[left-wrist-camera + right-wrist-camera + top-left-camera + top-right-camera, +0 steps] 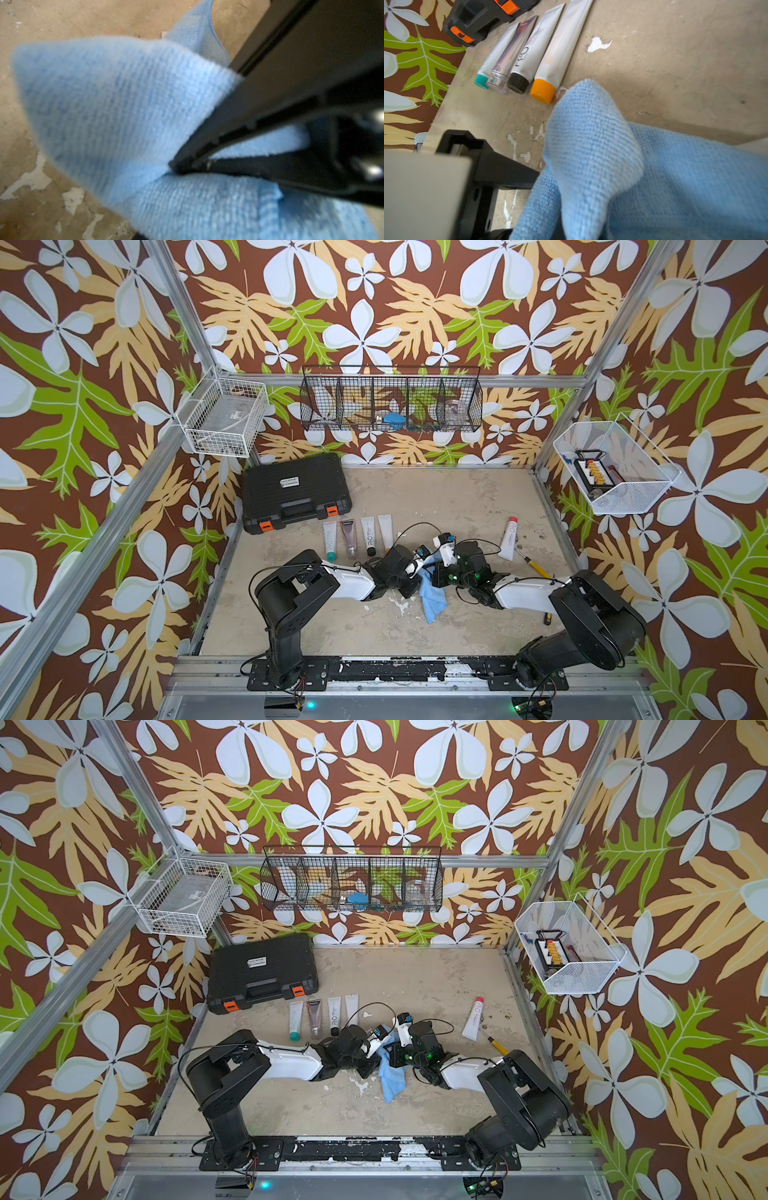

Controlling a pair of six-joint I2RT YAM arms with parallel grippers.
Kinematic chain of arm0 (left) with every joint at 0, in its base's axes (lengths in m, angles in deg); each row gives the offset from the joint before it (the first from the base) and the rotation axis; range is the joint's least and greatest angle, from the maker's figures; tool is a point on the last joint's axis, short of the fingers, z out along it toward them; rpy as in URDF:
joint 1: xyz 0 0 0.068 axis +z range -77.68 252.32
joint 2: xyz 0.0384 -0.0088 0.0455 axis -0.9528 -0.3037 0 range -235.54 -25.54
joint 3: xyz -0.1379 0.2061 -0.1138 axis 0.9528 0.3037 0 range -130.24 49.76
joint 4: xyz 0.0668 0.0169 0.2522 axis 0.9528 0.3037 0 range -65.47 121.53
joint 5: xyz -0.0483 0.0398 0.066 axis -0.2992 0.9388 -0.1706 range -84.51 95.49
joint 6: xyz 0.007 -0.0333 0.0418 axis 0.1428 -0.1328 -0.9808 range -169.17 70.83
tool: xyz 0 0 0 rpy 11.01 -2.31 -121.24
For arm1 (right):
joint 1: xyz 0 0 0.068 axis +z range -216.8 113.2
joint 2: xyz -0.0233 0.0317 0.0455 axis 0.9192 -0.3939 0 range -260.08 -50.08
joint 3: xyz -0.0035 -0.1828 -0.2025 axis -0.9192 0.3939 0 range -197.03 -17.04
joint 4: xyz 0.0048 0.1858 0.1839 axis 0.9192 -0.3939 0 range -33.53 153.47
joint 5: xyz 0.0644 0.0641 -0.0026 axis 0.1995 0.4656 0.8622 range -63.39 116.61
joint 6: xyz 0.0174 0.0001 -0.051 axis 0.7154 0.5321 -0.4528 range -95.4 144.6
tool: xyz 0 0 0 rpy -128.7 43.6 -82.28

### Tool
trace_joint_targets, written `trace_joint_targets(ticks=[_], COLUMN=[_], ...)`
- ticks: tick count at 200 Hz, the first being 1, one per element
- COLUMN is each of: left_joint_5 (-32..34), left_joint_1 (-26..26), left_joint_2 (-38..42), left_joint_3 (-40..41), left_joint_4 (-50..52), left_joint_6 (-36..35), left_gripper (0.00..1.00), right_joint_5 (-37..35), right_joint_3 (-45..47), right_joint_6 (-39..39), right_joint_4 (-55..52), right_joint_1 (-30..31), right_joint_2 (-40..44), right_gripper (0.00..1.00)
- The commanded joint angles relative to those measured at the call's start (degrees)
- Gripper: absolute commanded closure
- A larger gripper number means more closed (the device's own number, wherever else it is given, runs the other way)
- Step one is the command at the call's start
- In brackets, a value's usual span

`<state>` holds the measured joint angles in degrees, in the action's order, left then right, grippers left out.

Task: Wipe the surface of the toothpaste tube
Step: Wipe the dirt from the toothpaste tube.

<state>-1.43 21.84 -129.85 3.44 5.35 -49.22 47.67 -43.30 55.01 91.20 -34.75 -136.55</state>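
**Cloth handling ahead of a wiping pass.** The blue cloth (432, 597) hangs between the two wrists at mid-table, its lower end lying on the table (457, 497). The left gripper (176, 166) pinches a fold of it: the jaws meet at their tips on the fabric, with a narrow gap behind them. The right gripper (435, 572) is closed tight, but bunched cloth hides what, if anything, it pinches. No tube shows in either gripper.

The red-capped toothpaste tube (509, 537) lies flat and alone on the right side of the table, apart from both grippers. A yellow-handled screwdriver (536, 566) lies just beside its flat end. A row of four tubes (357, 537) lies beside the black case (295, 491).

Judged from this layout, the lone tube is probably the one to wipe. One gripper must free itself to steady the tube while the other draws the cloth along it.

Both arms reach low from the near rail, forearms angled inward, wrists facing each other
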Motion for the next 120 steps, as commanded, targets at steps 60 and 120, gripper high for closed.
trace_joint_targets(ticks=[60, 120], left_joint_5=[-1.13, -0.90], left_joint_1=[0.21, 0.29], left_joint_2=[0.20, 0.69], left_joint_3=[0.67, 0.89], left_joint_4=[-4.37, -4.20], left_joint_6=[-0.32, -0.65], left_gripper=[0.86, 0.86], right_joint_5=[-3.89, -6.53], right_joint_3=[-0.82, 1.43], right_joint_6=[-2.84, -3.52], right_joint_4=[-7.33, -8.96], right_joint_1=[0.12, -8.40], right_joint_2=[-0.96, -0.62], right_gripper=[1.00, 1.00])
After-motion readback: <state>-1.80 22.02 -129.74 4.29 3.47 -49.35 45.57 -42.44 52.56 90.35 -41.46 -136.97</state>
